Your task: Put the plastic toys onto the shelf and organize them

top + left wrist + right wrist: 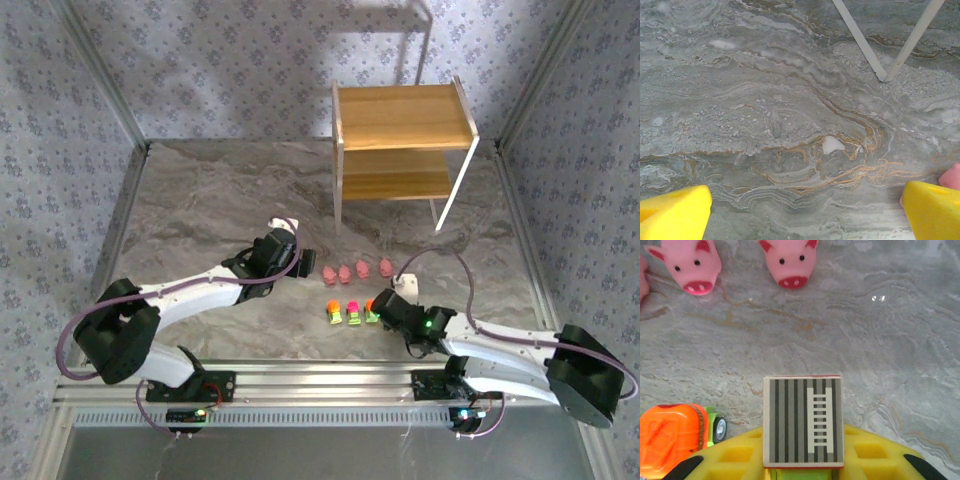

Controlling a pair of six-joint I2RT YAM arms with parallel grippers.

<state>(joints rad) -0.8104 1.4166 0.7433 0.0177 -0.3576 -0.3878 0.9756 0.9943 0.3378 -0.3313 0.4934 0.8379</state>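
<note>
Several pink pig toys [357, 269] stand in a row on the marble table, and three blocky toys [352, 313] line up in front of them. My right gripper [384, 303] [803, 442] is closing on a blocky toy with a grey striped top [803, 422], between its yellow fingers [867, 452]. An orange-topped blocky toy [672, 437] sits just left of it, and two pigs [789, 260] face it from farther off. My left gripper [305, 262] [805, 220] stands open over bare table, with a pig [952, 176] beside its right finger. The wooden shelf [400, 150] stands behind, its boards bare.
The shelf's shadow falls on the patterned wall behind it. The shelf's white legs [880, 50] show ahead of my left gripper. Metal rails border the table on both sides.
</note>
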